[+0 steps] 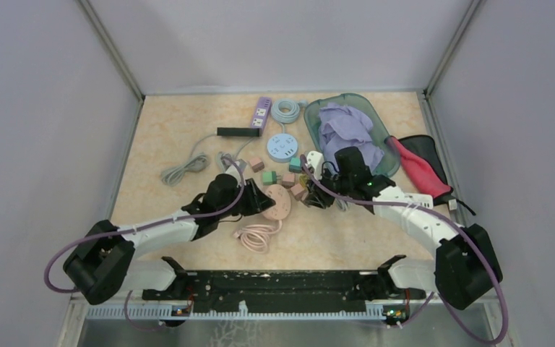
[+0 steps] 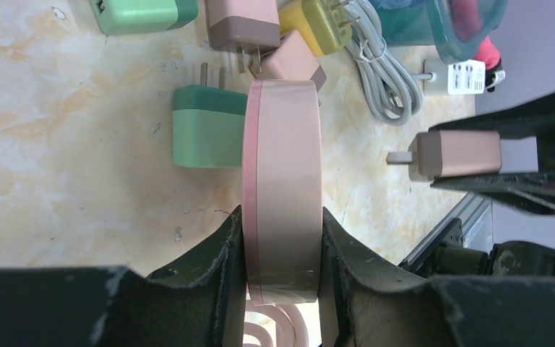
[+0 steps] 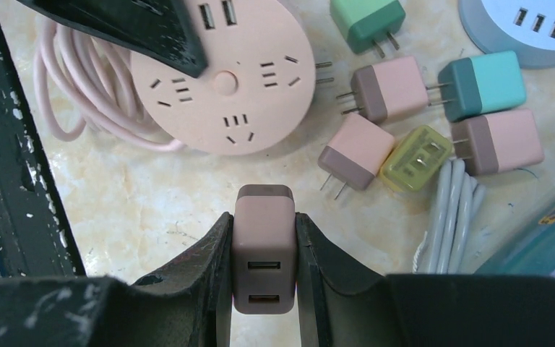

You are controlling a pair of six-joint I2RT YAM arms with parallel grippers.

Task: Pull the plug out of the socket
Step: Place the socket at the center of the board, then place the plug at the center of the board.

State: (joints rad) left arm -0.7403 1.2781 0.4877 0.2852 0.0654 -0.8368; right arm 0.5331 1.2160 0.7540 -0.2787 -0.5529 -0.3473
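Left gripper (image 2: 280,220) pinching 1 socket (image 2: 282,144) | right gripper (image 3: 264,224) pinching 1 plug (image 3: 264,249) | several loose plugs (image 3: 390,88)

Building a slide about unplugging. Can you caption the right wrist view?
Right gripper holds the pink USB plug clear of the round pink socket.

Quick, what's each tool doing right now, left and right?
Left tool: closed on the rim of the round pink socket.
Right tool: closed on the pink plug, which is held clear of the socket.
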